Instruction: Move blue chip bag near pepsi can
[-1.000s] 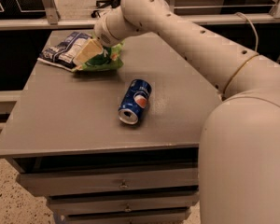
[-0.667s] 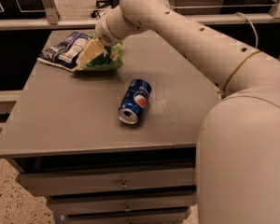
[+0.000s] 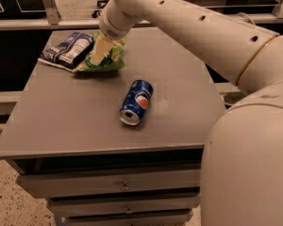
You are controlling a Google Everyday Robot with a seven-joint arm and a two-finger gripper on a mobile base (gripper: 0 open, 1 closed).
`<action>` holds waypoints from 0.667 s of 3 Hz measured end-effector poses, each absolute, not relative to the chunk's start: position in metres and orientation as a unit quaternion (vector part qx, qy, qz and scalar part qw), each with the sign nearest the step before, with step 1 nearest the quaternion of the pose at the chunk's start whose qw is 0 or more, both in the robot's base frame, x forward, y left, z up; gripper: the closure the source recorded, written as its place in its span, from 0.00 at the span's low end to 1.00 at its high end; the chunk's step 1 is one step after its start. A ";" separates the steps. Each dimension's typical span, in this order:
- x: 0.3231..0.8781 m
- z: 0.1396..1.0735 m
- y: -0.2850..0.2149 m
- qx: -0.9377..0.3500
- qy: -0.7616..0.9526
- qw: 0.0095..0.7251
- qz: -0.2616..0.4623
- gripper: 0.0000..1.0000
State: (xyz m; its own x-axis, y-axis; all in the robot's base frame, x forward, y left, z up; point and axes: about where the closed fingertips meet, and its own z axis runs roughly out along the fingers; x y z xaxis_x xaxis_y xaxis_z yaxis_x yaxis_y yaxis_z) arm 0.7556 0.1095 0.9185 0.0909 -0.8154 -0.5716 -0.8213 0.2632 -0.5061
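The pale gripper (image 3: pixel 100 51) hangs over the bright green chip bag (image 3: pixel 109 63) at the far left of the grey table (image 3: pixel 61 117), whether clenched or released I cannot tell, and the crinkly navy-blue chip bag (image 3: pixel 66 51) lies just left, well apart from the toppled blue aluminium Pepsi can (image 3: pixel 137 101).

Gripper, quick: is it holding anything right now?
Gripper: down at the green chip bag, beside the blue chip bag; whether it holds anything cannot be told.
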 end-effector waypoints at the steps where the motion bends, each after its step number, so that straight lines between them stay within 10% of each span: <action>1: 0.752 0.921 0.120 -0.625 0.659 0.419 0.013 0.00; 2: 0.747 0.920 0.152 -0.630 0.648 0.423 0.056 0.00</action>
